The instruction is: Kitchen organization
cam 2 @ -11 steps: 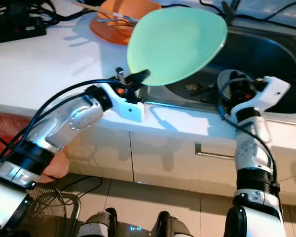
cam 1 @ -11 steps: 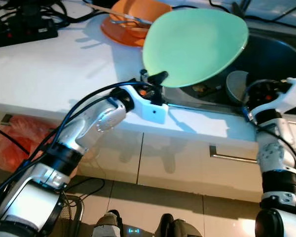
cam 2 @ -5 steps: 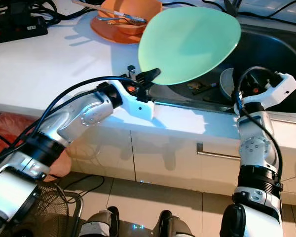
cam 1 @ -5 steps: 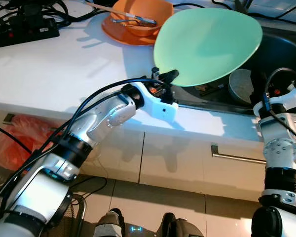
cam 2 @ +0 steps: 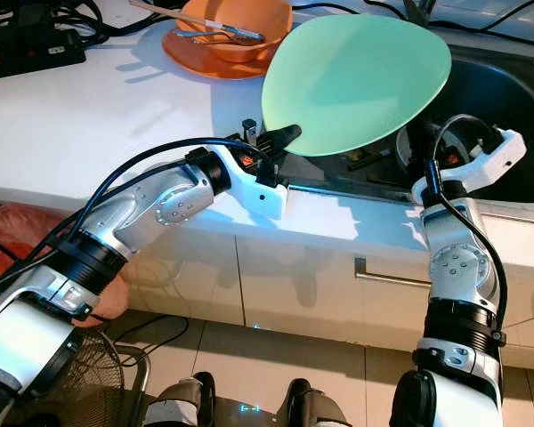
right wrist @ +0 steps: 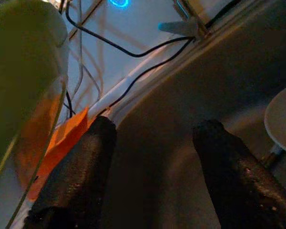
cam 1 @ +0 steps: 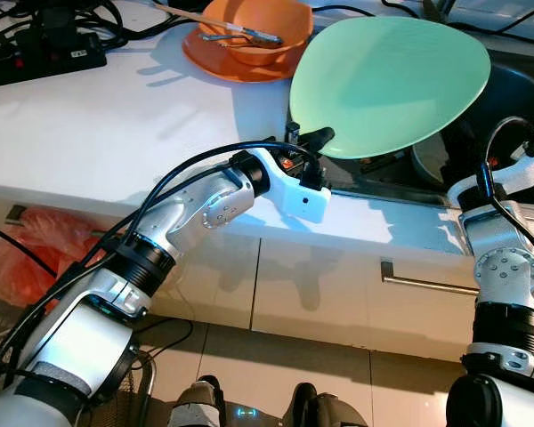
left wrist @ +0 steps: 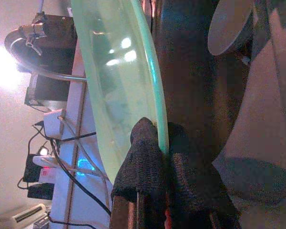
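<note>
**One green plate held over the sink edge**

One green plate is up in the air, gripped at its near rim by the left gripper. Fingers pinched tight on the rim, one each side; plate tilted, spanning from the counter edge out over the sink. Left arm reaches fwd across the white counter.

Right gripper is at the sink's near right edge, fingers spread wide w/ nothing between them, pointing into the dark basin. Right arm stands up in front of the cabinet.

In the sink, below the plate: a grey round dish and some small dark bits, too dim to tell what.

Back on the counter, just beyond the plate: an orange bowl sitting on an orange plate, w/ a utensil lying across the bowl. Far left of the counter: a black power strip w/ tangled cables. Below the counter at left, a red bag near the floor.
</note>
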Controlling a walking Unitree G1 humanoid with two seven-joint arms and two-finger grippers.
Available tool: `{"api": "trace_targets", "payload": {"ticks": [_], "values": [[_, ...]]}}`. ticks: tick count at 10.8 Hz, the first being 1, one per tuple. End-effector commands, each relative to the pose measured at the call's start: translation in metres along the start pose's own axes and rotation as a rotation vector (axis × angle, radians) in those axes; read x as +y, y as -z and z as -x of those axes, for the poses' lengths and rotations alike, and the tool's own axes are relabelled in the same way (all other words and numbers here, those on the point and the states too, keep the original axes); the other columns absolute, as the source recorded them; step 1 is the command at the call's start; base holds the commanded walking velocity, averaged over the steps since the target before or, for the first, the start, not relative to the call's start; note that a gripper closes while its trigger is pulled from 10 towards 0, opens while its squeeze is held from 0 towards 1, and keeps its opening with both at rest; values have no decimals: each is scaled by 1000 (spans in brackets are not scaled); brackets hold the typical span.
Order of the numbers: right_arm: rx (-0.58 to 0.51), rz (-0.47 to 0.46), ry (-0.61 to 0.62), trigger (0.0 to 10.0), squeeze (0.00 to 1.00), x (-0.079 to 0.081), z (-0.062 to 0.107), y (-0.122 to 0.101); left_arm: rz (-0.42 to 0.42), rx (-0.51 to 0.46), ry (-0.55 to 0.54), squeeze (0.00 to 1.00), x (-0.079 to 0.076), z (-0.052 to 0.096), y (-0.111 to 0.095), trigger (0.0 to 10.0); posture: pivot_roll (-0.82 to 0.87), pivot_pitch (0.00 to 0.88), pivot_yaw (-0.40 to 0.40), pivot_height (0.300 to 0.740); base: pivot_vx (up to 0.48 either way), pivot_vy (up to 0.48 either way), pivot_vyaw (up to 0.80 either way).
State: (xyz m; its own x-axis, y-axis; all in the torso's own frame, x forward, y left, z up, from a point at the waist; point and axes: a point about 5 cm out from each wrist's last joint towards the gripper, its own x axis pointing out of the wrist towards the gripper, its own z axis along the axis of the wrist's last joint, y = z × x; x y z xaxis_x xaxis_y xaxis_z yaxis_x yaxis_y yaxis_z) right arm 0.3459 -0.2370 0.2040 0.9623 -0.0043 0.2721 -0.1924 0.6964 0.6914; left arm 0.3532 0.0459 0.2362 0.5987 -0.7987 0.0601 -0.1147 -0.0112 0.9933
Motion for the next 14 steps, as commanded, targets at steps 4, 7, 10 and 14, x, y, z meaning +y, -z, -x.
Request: {"api": "trace_targets", "payload": {"ticks": [4,7,10,14], "values": [[-25,-29,43,10000,1000,-9,7,-8,-6,65,18,0,-6,-3,6,10000,156,227,-48,740,0,0,0],[-60,-92,59,10000,1000,-12,8,-17,-2,122,33,0,-10,-4,13,10000,148,240,-56,740,0,0,0],[-69,-285,-1,10000,133,0,5,-17,4,111,45,0,-12,-5,11,10000,150,245,-56,740,0,0,0],[-8,-345,-62,10000,0,15,4,-6,43,75,119,0,-34,-4,1,10000,155,247,-55,740,0,0,0]]}}
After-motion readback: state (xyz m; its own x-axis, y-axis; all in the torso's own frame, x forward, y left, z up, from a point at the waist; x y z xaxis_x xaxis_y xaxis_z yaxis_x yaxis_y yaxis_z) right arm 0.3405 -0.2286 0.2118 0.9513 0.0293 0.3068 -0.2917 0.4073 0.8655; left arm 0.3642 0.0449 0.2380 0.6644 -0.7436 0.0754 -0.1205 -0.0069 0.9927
